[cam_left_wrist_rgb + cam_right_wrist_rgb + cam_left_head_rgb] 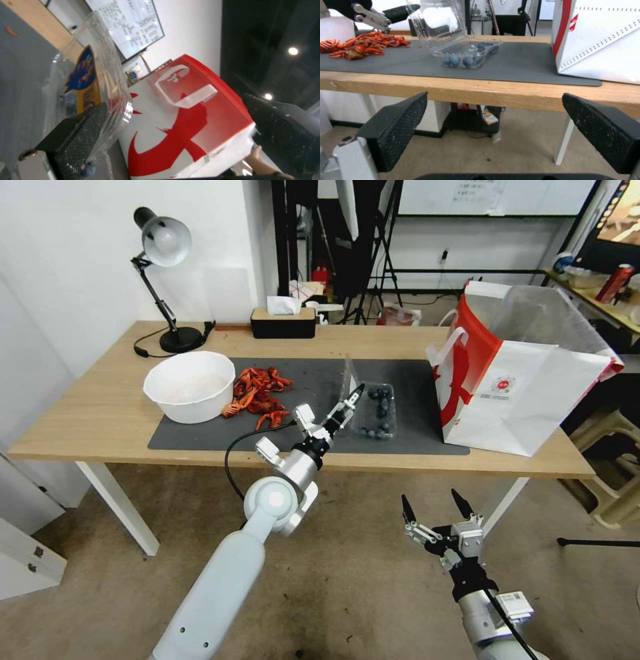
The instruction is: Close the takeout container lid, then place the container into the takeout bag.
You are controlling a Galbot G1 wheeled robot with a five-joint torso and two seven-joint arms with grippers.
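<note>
The takeout container [379,413] sits open on the grey mat [413,437], blueberries in its clear base [466,55]. Its lid [348,377] stands nearly upright on the hinge, leaning slightly away from the base in the right wrist view [436,22]. My left gripper [348,403] is open at the lid, one finger pad [80,132] pressed against the clear plastic beside its blue and yellow sticker [85,80]. The takeout bag [513,387], white with red sides, stands open to the right of the container. My right gripper [430,500] hangs open in front of the table edge, about level with the top [495,100].
A white bowl [190,383] and a pile of red crayfish [260,397] lie on the left part of the mat. A desk lamp [163,240] and a tissue box [283,320] stand at the back. The wooden table's front edge [480,90] is just ahead of my right gripper.
</note>
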